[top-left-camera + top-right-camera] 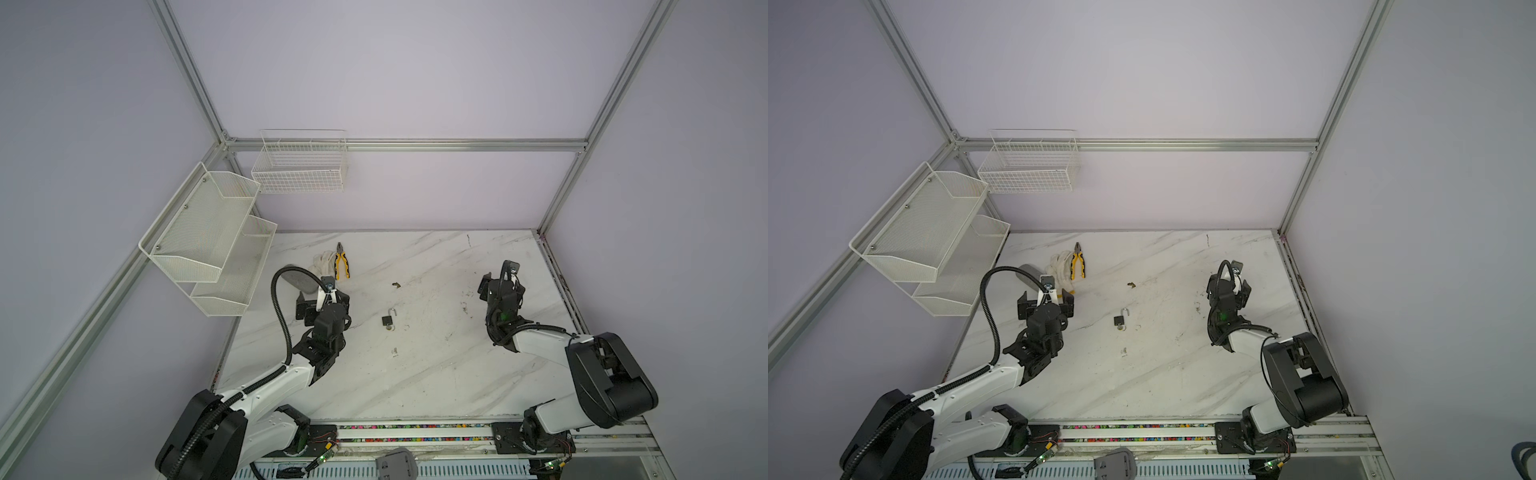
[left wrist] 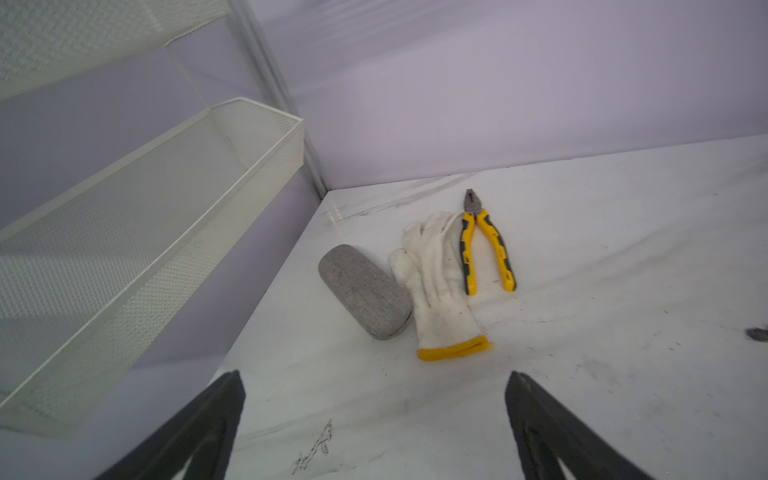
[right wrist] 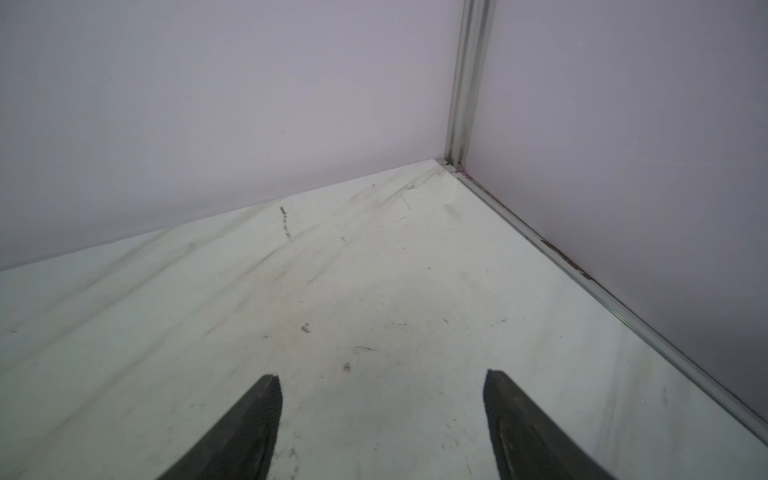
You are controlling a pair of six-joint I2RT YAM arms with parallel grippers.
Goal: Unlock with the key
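Note:
A little black padlock [image 1: 387,320] [image 1: 1118,320] lies mid-table in both top views, between the two arms. Its silver shackle [image 1: 392,312] is lifted out on one side. The key [image 1: 390,328] [image 1: 1121,328], tiny and silvery with a rounded head, sits at the padlock's near end, touching it. My left gripper [image 1: 322,300] [image 2: 374,376] hovers left of the padlock, open and empty. My right gripper [image 1: 500,286] [image 3: 382,376] hangs well to the right, also open, with only bare table between its fingers. Neither wrist view shows the padlock or the key.
Yellow-handled pliers [image 2: 484,245], a white glove [image 2: 436,286] and a grey case [image 2: 363,291] lie just beyond the left gripper. A small dark scrap [image 1: 396,284] lies behind the padlock. White mesh shelves [image 1: 208,241] and a wire basket [image 1: 299,166] hang on the left and back walls.

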